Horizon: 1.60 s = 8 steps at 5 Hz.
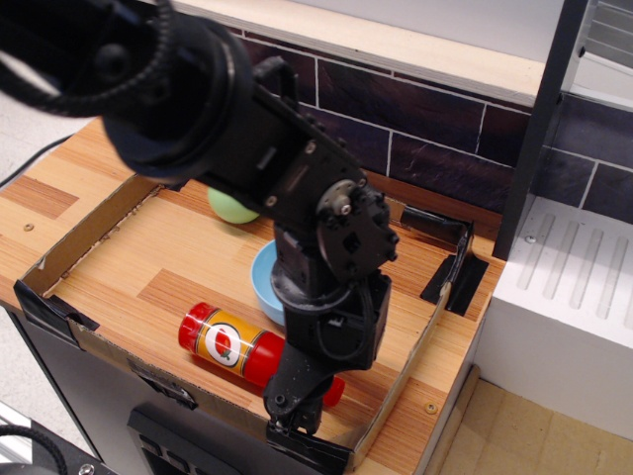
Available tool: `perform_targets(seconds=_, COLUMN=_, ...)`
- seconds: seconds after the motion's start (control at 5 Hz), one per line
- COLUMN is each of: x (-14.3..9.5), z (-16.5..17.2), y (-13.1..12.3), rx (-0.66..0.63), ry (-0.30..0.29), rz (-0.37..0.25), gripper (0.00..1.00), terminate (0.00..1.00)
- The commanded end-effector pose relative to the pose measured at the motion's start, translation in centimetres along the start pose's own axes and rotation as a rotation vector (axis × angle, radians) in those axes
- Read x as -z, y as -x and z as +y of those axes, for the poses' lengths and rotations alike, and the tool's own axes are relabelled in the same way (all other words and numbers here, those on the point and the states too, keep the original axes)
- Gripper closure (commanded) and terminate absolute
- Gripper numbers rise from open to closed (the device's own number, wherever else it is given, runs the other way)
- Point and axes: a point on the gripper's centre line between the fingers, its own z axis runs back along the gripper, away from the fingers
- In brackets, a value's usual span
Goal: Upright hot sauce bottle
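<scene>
Red bottle: your hot sauce bottle point(233, 343) lies flat, cap pointing right.
Gripper point(294, 414): over its neck end; opening, hold — you cannot tell.

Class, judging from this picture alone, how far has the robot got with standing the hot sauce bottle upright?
Done: nothing; the glossy red plastic hot sauce bottle lies on its side. In hand: the black end effector is low over its neck end; the grip is unclear. Left: grasping, tilting it upright, releasing.
</scene>
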Motion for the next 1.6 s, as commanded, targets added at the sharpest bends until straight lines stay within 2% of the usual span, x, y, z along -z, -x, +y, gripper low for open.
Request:
perform_targets(seconds=0.0, x=0.1, z=0.1, y=0.8, rx=0.058, ry=0.042, rz=-0.025, gripper=0.00, terminate=0.00)
perform_targets(seconds=0.2, x=0.5, z=-0.3, y=0.5, rx=0.107, ry=0.049, rz=-0.030, gripper=0.00, terminate=0.00)
perform_targets(seconds=0.4, x=0.9, z=-0.1, y=0.4, rx=0.133, ry=0.040, rz=-0.015, gripper=1.00, terminate=0.00)
perform_targets(seconds=0.6, x=1.4, z=0.2, y=0.4, rx=0.142, ry=0.034, rz=-0.003, gripper=1.00, terminate=0.00)
perform_targets(seconds=0.8, x=0.0, z=0.6, y=0.9, rx=0.161, ry=0.043, rz=-0.102, gripper=1.00, terminate=0.00)
perform_targets(seconds=1.0, x=-3.0, z=1.0, y=2.0, rx=0.150, ry=0.022, rz=-0.218, gripper=1.00, terminate=0.00)
perform_targets(seconds=1.2, x=-4.7, z=1.6, y=3.5, rx=0.124, ry=0.049, rz=-0.337, gripper=1.00, terminate=0.00)
perform_targets(seconds=1.4, x=-5.3, z=1.5, y=4.6, rx=0.078, ry=0.076, rz=-0.539, gripper=1.00, terminate=0.00)
